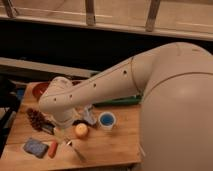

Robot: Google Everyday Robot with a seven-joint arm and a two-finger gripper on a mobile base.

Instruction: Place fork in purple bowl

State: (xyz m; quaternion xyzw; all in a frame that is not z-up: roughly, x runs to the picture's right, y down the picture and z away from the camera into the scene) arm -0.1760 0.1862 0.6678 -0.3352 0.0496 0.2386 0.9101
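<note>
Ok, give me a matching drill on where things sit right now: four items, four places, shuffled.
1 fork
2 blue cup
3 red bowl
4 sponge

A front left corner of the table
B right of the yellow ball
C back left, partly behind the arm
D just right of the orange stick

Pairs: 1-D, 2-B, 3-C, 4-A.

The gripper is well above the table's left side, left of the ball.
</note>
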